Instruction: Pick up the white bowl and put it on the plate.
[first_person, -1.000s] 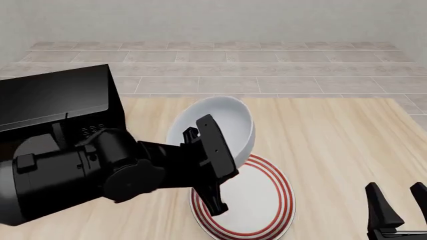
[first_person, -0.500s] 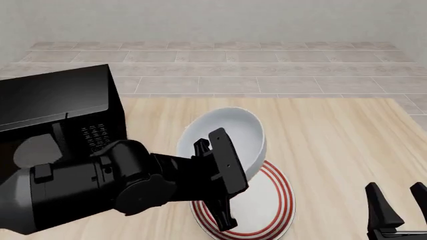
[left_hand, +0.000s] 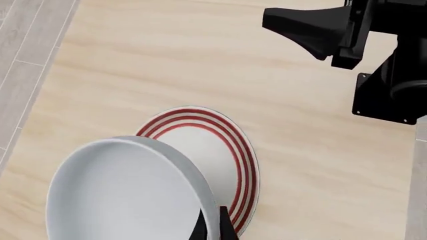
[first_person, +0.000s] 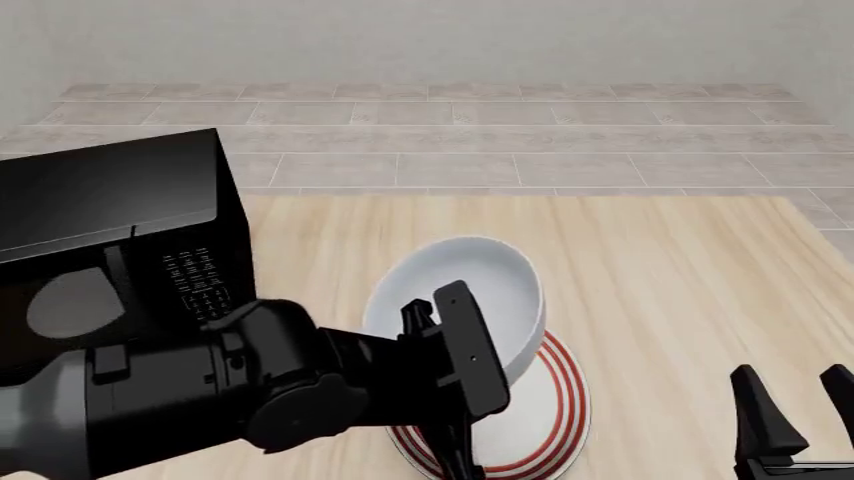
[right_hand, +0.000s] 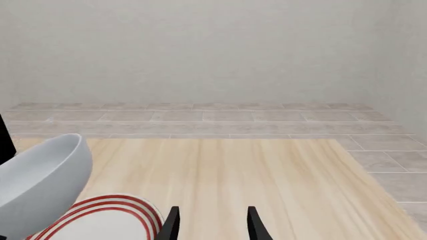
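Beside the plate (first_person: 558, 415), on its left in the front view, we saw the black microwave (first_person: 114, 235) standing on the wooden table (first_person: 667, 280), its keypad facing the plate and well apart from it. The left arm (first_person: 187, 395) lay in front of the microwave and reached toward the plate, covering the plate's left part in that view. The left gripper (first_person: 461, 375) was clenched on the white bowl (first_person: 467, 290), pinching its rim on the side nearest the arm; in the left wrist view we saw the two dark fingertips (left_hand: 227, 230) closed tight over the rim's edge. The bowl hung tilted, its open mouth turned up and toward the arm, and it sat above the far left part of the plate, overlapping it in every view. We could not tell whether the bowl's underside touched the plate; the right wrist view showed no gap between bowl and red rings on that side. To the right of the plate, well apart from it, the right gripper (first_person: 787, 410) stood with its fingers spread and nothing between them, pointing up near the table's front edge.
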